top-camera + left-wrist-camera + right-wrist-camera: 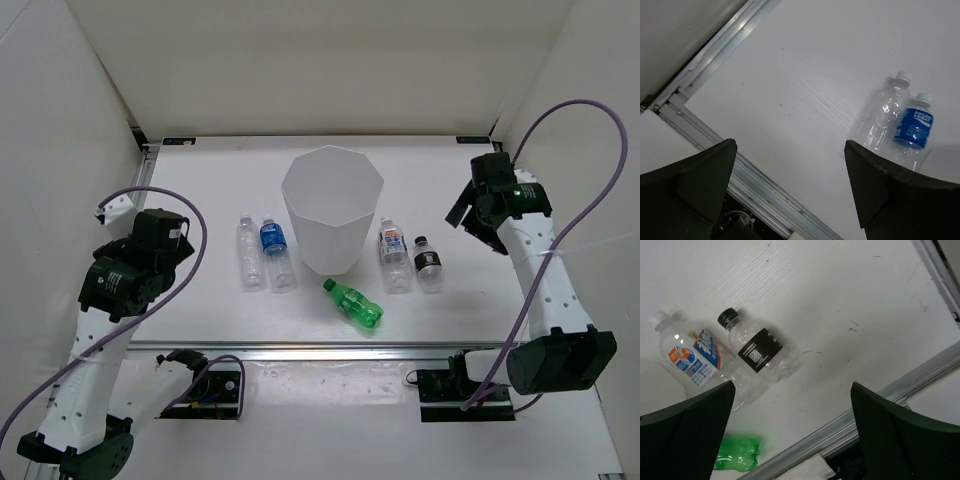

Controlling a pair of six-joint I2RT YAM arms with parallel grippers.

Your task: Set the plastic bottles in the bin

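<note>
Your left gripper point(789, 150) hangs above the table point(200, 190) with its jaws spread as wide as they go and nothing between them. Nearest to it, ahead and off its right finger, the plain clear bottle point(885, 112) lies on its side. The blue-labelled bottle point(914, 127) lies just past that one, side by side with it, both caps pointing the same way.

Your right gripper point(791, 387) is also fully spread and empty, hovering over the table. Closest to it, ahead and toward its left finger, the black-labelled bottle point(757, 350) lies flat with its black cap pointing away from the hand. The white/red-labelled bottle point(692, 357) lies just beyond, alongside it. The green bottle point(737, 454) lies farther out past the left finger, nearer the rail at the table's edge.

Farthest from both hands, the bin point(330, 240) stands upright between the two pairs of bottles. All five bottles lie outside it.
</note>
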